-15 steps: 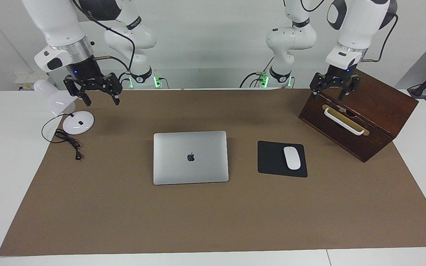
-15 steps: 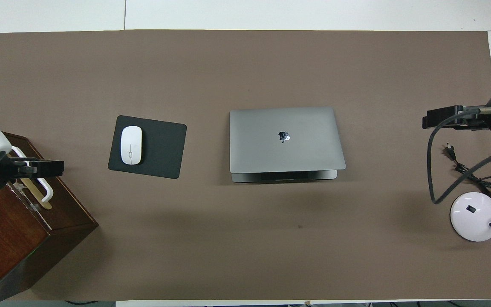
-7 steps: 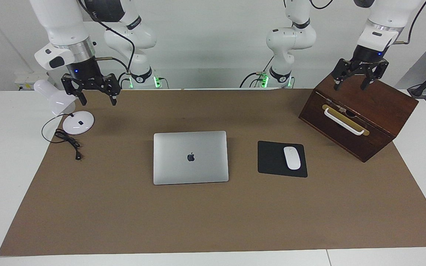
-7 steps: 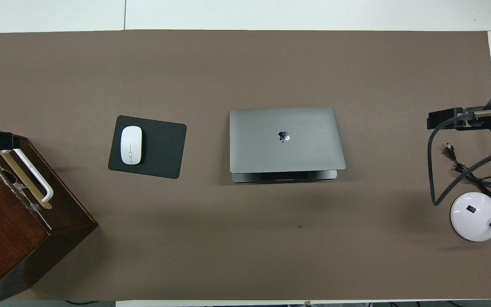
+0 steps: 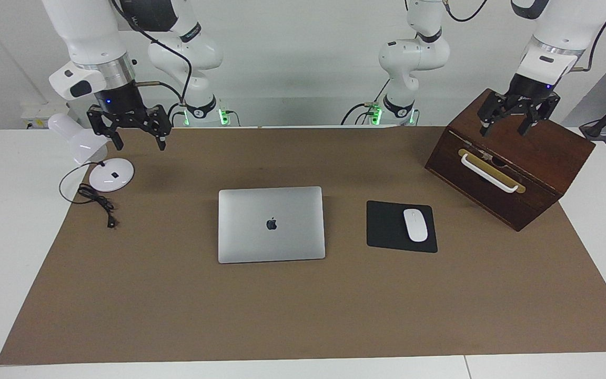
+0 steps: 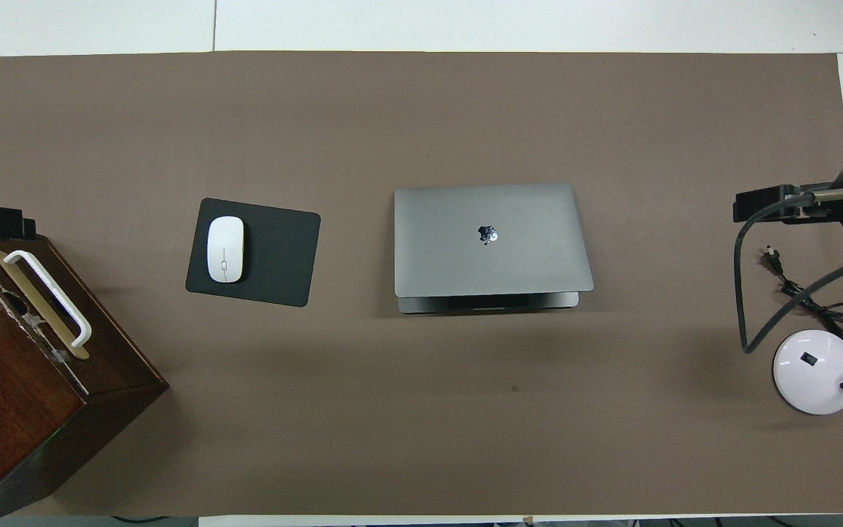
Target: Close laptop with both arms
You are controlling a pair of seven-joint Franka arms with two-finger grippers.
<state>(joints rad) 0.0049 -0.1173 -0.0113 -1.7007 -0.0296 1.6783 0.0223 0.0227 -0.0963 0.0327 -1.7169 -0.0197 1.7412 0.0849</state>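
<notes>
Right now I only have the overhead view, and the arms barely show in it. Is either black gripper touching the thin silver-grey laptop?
Observer: No. The left gripper hangs open in the air over the top of the dark wooden box with the white handle, well apart from the laptop.
Operator: And the right one?
Observer: The right gripper is open and empty, raised over the brown table mat beside the white desk lamp.

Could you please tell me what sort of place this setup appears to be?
Probably a robotics lab staged as an office desk: a laptop, a white mouse on a black mouse pad and a white desk lamp lie on a brown mat.
</notes>
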